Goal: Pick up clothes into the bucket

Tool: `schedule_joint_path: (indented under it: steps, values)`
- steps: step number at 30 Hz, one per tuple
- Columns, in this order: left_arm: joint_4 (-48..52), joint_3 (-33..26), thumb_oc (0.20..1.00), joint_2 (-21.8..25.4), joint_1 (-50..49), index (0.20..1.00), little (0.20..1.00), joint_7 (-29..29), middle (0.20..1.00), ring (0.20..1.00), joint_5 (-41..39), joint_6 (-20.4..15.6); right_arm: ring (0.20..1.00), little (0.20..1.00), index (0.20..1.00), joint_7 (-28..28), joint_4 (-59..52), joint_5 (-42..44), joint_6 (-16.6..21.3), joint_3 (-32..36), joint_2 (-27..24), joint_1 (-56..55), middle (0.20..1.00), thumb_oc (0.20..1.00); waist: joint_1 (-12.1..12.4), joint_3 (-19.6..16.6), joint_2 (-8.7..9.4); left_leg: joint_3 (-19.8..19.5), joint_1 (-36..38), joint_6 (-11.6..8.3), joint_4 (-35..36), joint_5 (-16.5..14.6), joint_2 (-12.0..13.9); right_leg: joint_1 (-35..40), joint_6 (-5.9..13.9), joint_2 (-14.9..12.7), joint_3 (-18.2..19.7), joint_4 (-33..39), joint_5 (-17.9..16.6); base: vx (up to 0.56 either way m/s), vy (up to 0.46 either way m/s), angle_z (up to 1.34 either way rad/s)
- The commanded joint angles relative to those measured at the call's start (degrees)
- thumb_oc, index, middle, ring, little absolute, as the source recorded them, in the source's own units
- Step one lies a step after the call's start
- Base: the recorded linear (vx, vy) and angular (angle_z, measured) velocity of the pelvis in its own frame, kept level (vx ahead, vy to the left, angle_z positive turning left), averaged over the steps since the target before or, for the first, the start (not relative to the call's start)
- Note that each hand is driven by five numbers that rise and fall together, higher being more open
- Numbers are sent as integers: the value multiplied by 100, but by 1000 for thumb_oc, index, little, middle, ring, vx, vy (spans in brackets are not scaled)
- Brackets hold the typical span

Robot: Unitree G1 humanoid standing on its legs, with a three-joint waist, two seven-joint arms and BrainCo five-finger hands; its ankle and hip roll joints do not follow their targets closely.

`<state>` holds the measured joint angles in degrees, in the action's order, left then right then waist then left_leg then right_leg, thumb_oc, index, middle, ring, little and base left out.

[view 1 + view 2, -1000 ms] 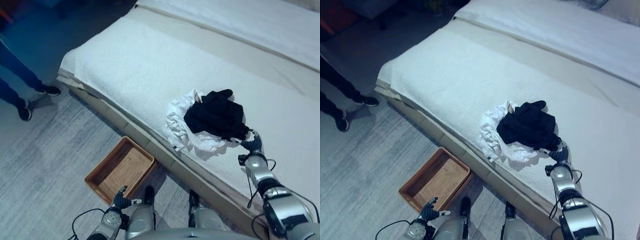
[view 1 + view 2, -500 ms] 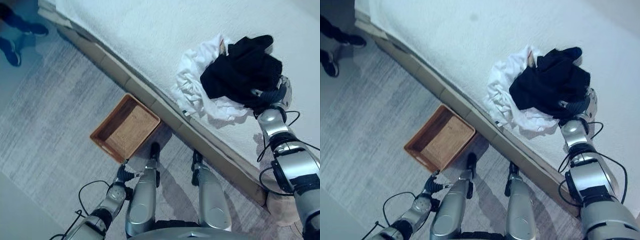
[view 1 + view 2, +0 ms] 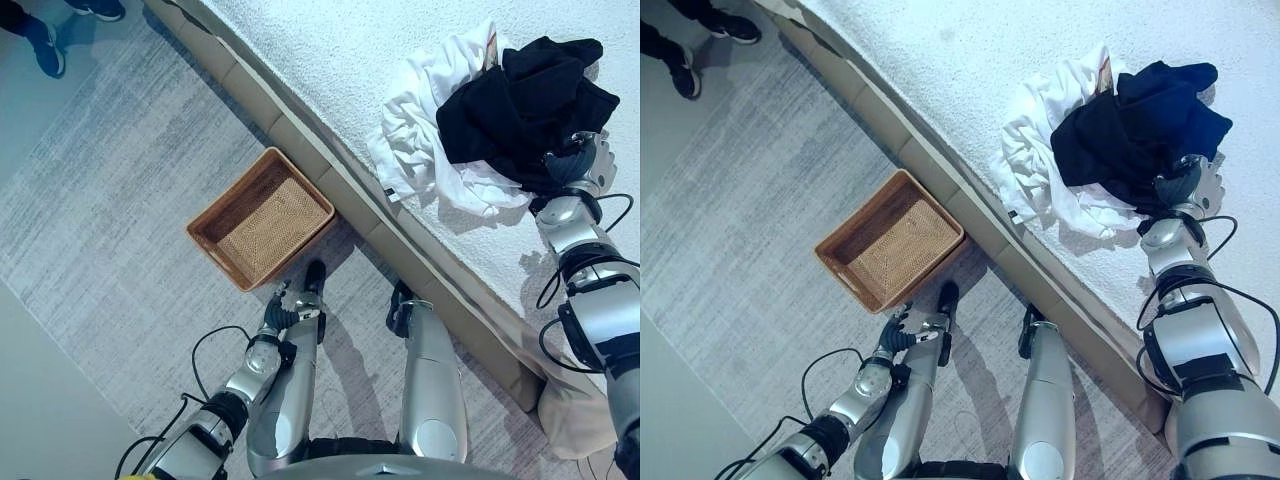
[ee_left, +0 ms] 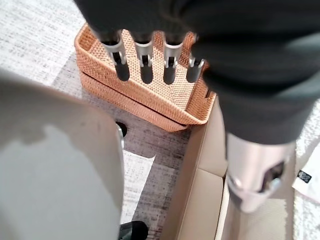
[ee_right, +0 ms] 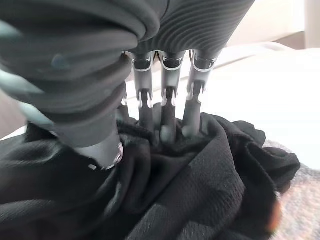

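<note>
On the bed [image 3: 330, 60] sits my pile: a black garment [image 3: 520, 110] heaped over a white one [image 3: 420, 140], near the edge above the wicker basket [image 3: 262, 230] on the floor, so I judge the drop short. My right hand [image 3: 572, 163] presses its fingers [image 5: 167, 117] into the black cloth; whether they pinch it, I cannot tell. My left hand [image 4: 150, 65] hangs by the basket, fingers straight.

The right hand [image 3: 1185, 183] is pressing further into the black garment [image 3: 1135, 125] on the bed [image 3: 970, 70], its fingers [image 5: 167, 117] now sinking into the cloth. The left hand [image 3: 285, 312] is lowering slightly, nearer the basket [image 3: 262, 216].
</note>
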<state>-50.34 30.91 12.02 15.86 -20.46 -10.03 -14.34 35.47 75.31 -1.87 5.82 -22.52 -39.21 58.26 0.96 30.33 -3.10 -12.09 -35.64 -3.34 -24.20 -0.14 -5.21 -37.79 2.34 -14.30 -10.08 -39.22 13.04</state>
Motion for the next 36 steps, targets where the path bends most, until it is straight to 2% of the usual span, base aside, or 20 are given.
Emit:
schedule_joint_path:
  steps: [1,10,19,24,25,27,31,36]
  values:
    - [-67,93,1000,-160,-364,1000,1000,-43,1000,1000,11,-42,200,200,200,51,-111,-135,-11,-126,-497,120,200,200,65,-54,35,121,52,148,-738,-625,-127,549,104,-16,312,178,-92,-34,7,6]
    - [-224,0,1000,9,-384,1000,1000,97,1000,1000,200,-48,200,200,200,-16,-397,0,68,-333,-938,839,200,200,56,-75,204,135,760,63,-83,-394,-19,1209,234,-23,230,935,-497,-41,31,0]
    - [-262,-365,1000,292,-568,1000,1000,216,1000,1000,160,-125,200,200,200,-83,-718,129,175,-555,-1532,1424,200,200,-7,-655,556,326,1470,-1,790,-149,191,1941,438,209,205,2141,-1038,30,27,-14]
    - [-392,-617,1000,395,-661,1000,1000,268,1000,1000,142,-129,200,200,200,-187,-1014,186,248,-626,-1633,1543,200,200,-61,-1043,763,506,1871,-40,1447,70,326,2333,534,422,242,2865,-1317,49,12,-24]
    - [-393,-617,1000,396,-663,1000,1000,268,1000,1000,142,-130,269,269,269,-188,-1015,187,247,-625,-1632,1541,269,269,-60,-1041,765,507,1884,-40,1465,79,328,2344,533,423,243,2880,-1324,37,5,-20]
    - [-507,-646,1000,367,-679,1000,1000,307,1000,1000,153,-106,200,200,200,-282,-924,194,263,-619,-1624,1504,200,200,-77,-1180,788,545,2022,-52,1768,191,378,2466,556,468,170,3093,-1388,39,5,-7]
    - [-601,-627,1000,317,-686,1000,1000,323,1000,1000,167,-83,200,200,200,-290,-779,218,249,-562,-1571,1472,200,200,-108,-1285,791,574,2154,-61,1983,268,411,2557,574,506,140,3245,-1454,37,7,-4]
    - [-453,-559,1000,268,-803,1000,1000,400,1000,1000,194,-80,200,200,200,-367,-769,211,255,-498,-1490,1371,200,200,-125,-1423,797,683,2336,-48,1846,130,392,2732,609,513,215,3274,-1455,47,12,-3]
